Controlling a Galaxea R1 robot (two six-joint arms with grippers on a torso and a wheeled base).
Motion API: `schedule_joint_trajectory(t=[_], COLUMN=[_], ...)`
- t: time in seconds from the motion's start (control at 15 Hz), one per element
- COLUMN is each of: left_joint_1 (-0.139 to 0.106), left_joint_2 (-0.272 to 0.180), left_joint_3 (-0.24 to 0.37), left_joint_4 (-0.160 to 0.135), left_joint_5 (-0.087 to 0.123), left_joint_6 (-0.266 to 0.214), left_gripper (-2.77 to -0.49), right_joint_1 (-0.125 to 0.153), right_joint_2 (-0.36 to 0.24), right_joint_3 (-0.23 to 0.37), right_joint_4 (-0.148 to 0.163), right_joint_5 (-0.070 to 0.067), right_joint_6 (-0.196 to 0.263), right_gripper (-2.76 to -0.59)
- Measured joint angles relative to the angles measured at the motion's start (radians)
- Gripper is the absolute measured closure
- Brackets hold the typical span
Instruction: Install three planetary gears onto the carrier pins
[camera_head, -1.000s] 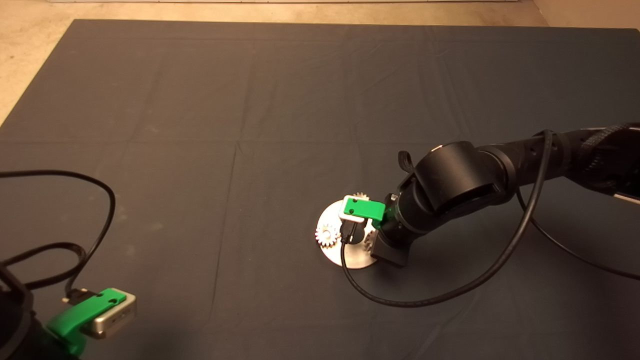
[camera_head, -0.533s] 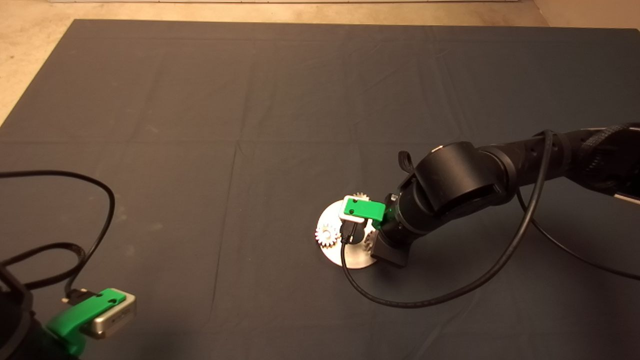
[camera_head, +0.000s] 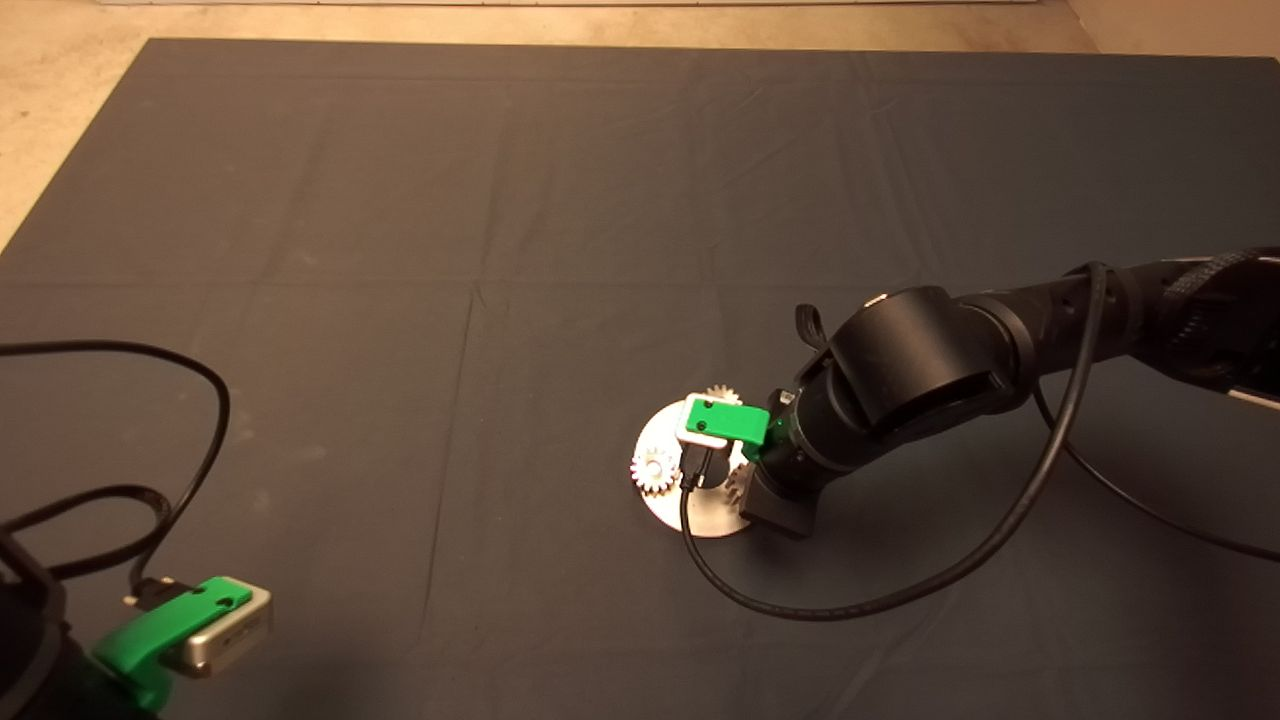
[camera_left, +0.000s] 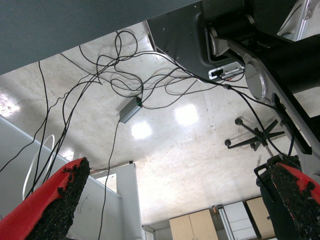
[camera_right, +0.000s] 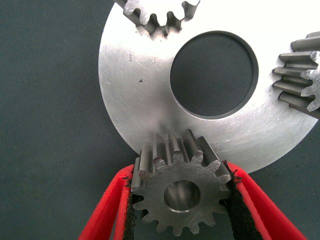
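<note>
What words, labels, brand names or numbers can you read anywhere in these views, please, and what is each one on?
None: no readable text in any view.
The disc, the gear in the right gripper and the mat bear no markings.
The left gripper faces the floor, also without readable text.

Brushed shiny metal disc (camera_right: 135, 90), duller grey metal gear (camera_right: 177, 192), matt dark cloth mat (camera_right: 50, 125).

Three gears (camera_head: 655, 470) on disc (camera_head: 700, 515) rim, mid-mat (camera_head: 400, 250)

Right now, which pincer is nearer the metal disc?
Right. The right pincer is at the disc's rim, shut on a gear. The left pincer waits far off, at the mat's lower left edge.
</note>
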Motion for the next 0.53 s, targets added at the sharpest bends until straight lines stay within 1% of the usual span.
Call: schedule_joint_trajectory(t=[0.53], left_joint_1=[0.000], left_joint_2=[0.000], left_joint_3=[0.000], left_joint_4=[0.000], left_joint_5=[0.000], left_joint_6=[0.000], left_gripper=[-2.62], right_joint_1=[0.000], right_joint_2=[-0.019], right_joint_3=[0.015], right_joint_4=[0.000], right_joint_5=[0.001], right_joint_6=[0.000], right_gripper=[-1.05])
